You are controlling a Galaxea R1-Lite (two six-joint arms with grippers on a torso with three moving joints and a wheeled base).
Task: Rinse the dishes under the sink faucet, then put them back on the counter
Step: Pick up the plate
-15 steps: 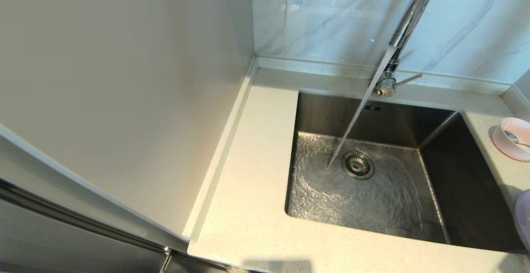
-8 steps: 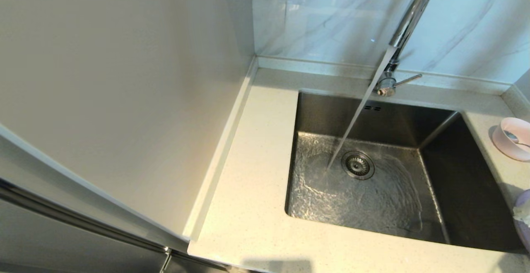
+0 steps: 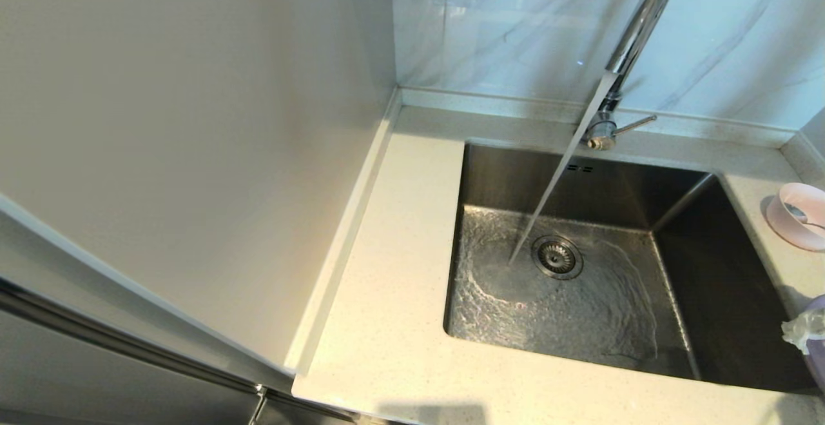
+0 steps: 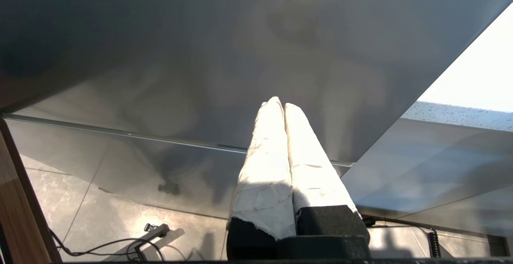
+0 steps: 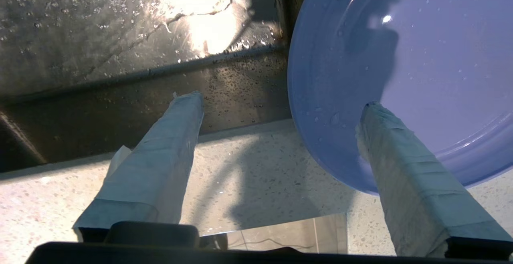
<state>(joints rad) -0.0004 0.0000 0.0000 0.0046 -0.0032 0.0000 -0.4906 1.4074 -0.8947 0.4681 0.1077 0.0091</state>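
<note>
Right gripper (image 5: 280,99) spread wide over the lilac plate (image 5: 421,55) on the counter (image 3: 387,347) at 3 o'clock of the sink (image 3: 728,296), faucet (image 3: 635,31) running, pink bowl (image 3: 799,215) at 2 o'clock, left gripper (image 4: 279,104) pinched together, parked in front of the tall grey panel.
</note>
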